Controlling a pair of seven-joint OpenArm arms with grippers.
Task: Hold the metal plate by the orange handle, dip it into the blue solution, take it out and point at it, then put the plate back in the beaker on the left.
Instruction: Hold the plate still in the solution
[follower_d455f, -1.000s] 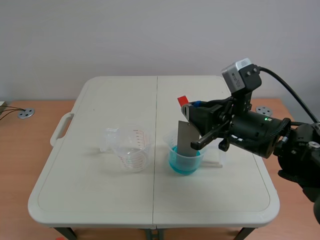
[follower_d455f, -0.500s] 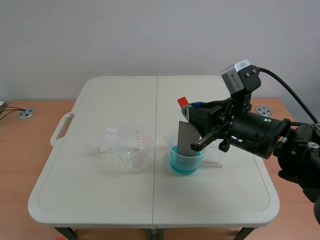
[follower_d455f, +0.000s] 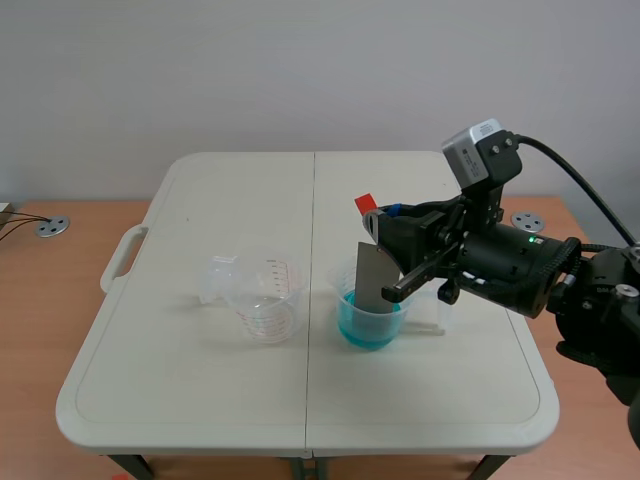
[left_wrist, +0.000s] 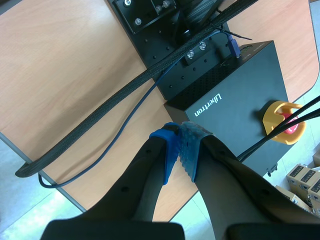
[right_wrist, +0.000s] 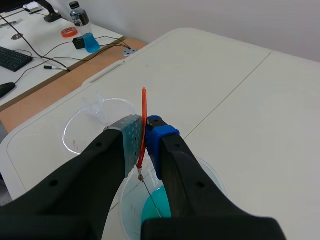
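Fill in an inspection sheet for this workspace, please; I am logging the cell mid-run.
Surface: white folding table, seam down its middle.
Job's things: metal plate upright, lower end inside the beaker of blue solution; orange handle at its top; clear beaker with red markings stands apart on the table.
Clutter: nothing seen.
Grippers: right gripper shut on the orange handle; left gripper shut on nothing, off the table, above a black box.
Cables: black cable from the right wrist camera; braided cable and blue cable near the black box.
Surroundings: wooden desk, white wall, yellow stop button, keyboard, bottle.
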